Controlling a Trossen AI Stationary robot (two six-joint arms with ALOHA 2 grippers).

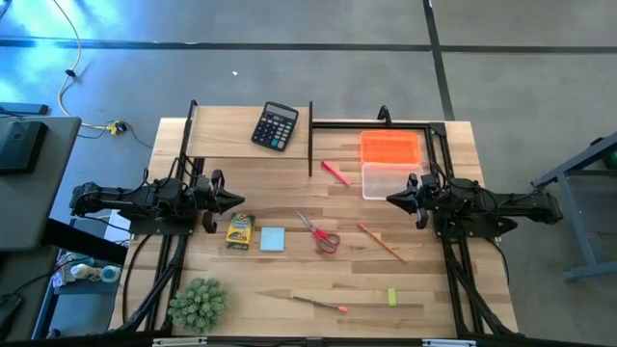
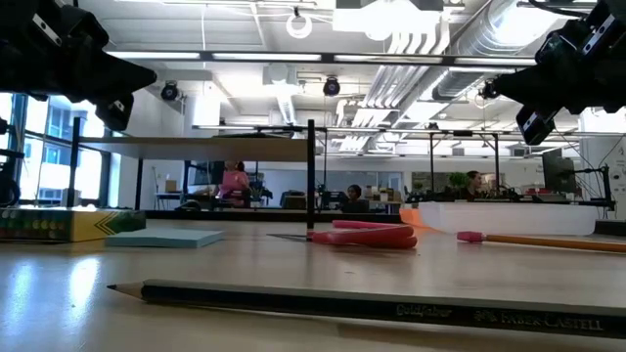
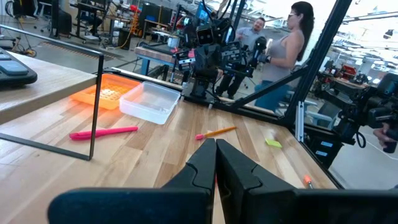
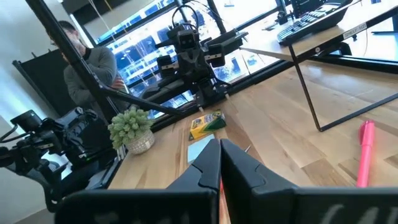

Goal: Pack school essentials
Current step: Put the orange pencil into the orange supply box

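Observation:
The school essentials lie flat and loose on the wooden table: a yellow crayon box (image 1: pixel 238 231), a pale blue note pad (image 1: pixel 273 239), red-handled scissors (image 1: pixel 320 234), a pink-red marker (image 1: pixel 335 172), an orange pencil (image 1: pixel 382 242), a dark pencil (image 1: pixel 316 304) and a lime-green eraser (image 1: pixel 392 297). My left gripper (image 1: pixel 241 200) hangs shut over the table's left side, pointing level toward the middle. Over the right side my right gripper (image 1: pixel 389 200) hangs shut, facing it. Neither holds anything.
A clear plastic box (image 1: pixel 388 179) and its orange lid (image 1: pixel 390 147) lie at the far right. A black calculator (image 1: pixel 276 126) sits on a raised shelf at the back. A spiky green plant (image 1: pixel 198 305) stands at the near left corner. People stand beyond the table.

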